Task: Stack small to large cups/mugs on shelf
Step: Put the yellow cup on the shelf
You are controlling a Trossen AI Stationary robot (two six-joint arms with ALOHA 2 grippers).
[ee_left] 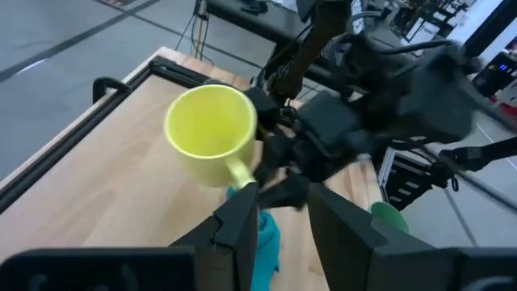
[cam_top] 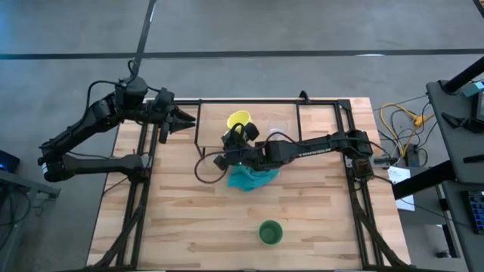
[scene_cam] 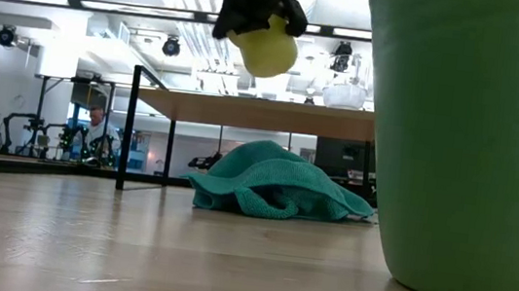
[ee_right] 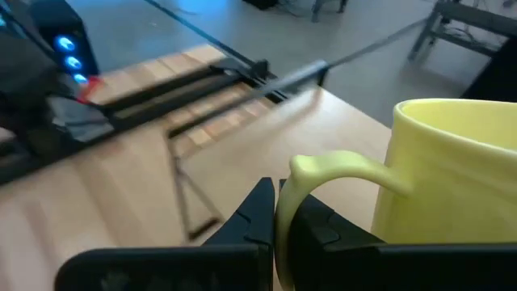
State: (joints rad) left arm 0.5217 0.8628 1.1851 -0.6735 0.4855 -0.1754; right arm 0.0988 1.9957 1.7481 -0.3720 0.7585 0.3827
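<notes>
Right gripper [ee_right: 279, 214] pinched shut on the handle of the yellow mug [ee_right: 452, 174], so the mug hangs out sideways from the fingers, clear of the table and free to be carried. From above, mug [cam_top: 238, 121] up in the air over the middle of the table, just past the far edge of the teal cloth [cam_top: 251, 178], near the shelf [scene_cam: 263, 115]. Probably mid-carry toward the shelf top. Green cup [cam_top: 271, 232] way down at the near edge, well apart, untouched. Can't really make out the glass cup. Left gripper [cam_top: 181, 119] parked at the far left, fingers slightly open, holding nothing, pointed toward the mug.
</notes>
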